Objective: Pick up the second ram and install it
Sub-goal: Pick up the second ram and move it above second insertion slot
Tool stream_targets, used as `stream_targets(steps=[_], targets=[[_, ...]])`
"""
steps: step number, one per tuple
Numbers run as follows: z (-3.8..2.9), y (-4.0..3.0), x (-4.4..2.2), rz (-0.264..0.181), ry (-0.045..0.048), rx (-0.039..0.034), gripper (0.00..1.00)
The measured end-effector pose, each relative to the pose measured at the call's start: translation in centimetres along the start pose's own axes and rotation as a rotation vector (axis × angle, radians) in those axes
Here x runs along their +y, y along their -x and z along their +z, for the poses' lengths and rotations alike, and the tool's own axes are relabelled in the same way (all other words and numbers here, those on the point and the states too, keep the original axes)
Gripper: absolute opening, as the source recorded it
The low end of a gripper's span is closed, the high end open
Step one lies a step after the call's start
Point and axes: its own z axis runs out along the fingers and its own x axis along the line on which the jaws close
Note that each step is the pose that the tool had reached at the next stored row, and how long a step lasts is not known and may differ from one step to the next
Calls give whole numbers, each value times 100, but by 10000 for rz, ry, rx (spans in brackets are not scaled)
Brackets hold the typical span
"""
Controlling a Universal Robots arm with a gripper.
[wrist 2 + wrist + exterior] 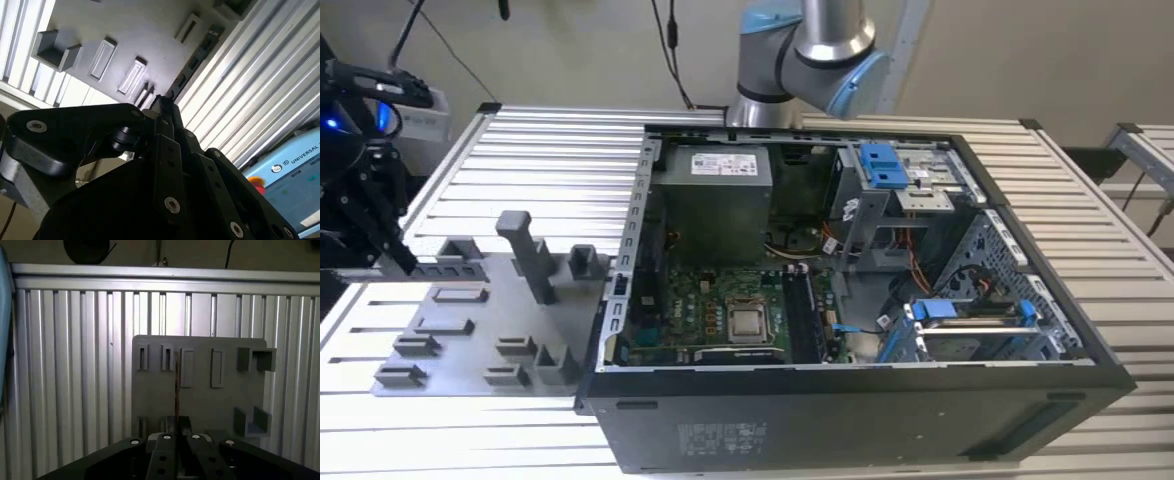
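One slim stick, the second ram [176, 385], shows edge-on in the first wrist view. It reaches out from the gripper [176, 427], whose fingers are pressed together around its middle, toward the grey holder tray [200, 405]. I cannot tell whether its far end touches the tray. In the exterior view the gripper [387, 240] hangs over the tray at that view's left, well apart from the open computer case [854, 430] and its green motherboard [707, 310].

The risk, as I judge it, is that a short pinch on a long board lets it tilt or slip. A tilted stick could knock the case wall or meet its slot askew.

A white label on the power supply [711, 163] and lettering on the case side carry print, which I leave unread.
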Motion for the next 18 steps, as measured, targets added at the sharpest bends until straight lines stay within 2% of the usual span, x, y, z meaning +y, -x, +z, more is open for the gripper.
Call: stream_targets(steps=[10, 18], targets=[[-352, 19, -1, 0, 0, 1, 14], [-694, 37, -4, 0, -1, -1, 14]])
